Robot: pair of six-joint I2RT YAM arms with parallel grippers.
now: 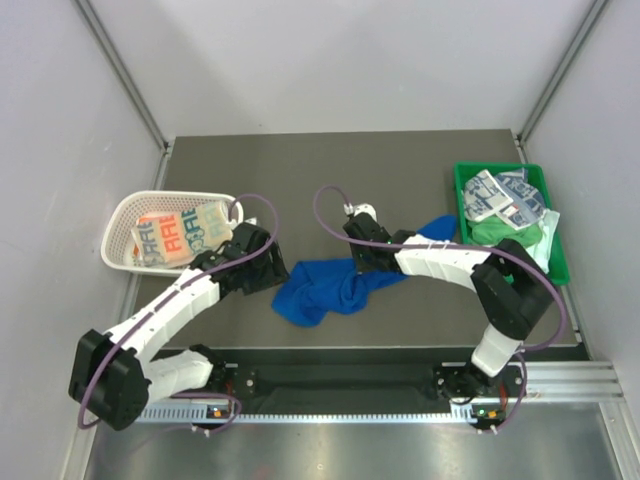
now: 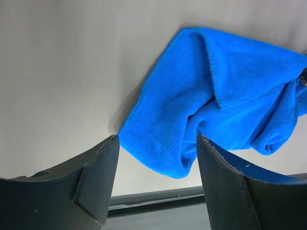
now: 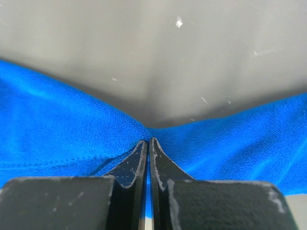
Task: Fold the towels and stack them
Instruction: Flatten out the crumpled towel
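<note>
The blue towel [image 1: 325,288] is clamped by the right gripper [image 3: 147,142]. The left gripper [image 2: 157,139] is spread, empty. Printed towels [image 1: 165,240] are held in the basket [image 1: 112,228] and the tray [image 1: 460,200]; the lettering in the basket can only partly be read, and that in the tray cannot be read.

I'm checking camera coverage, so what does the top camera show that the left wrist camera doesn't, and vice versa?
Only the top camera: the white basket of printed towels on the left, the green tray of folded towels on the right, and the right claw shut on the blue towel. Only the left wrist camera: the towel's stitched hem up close, framed by the open left claw. Both: the blue towel, crumpled on the grey table.
</note>
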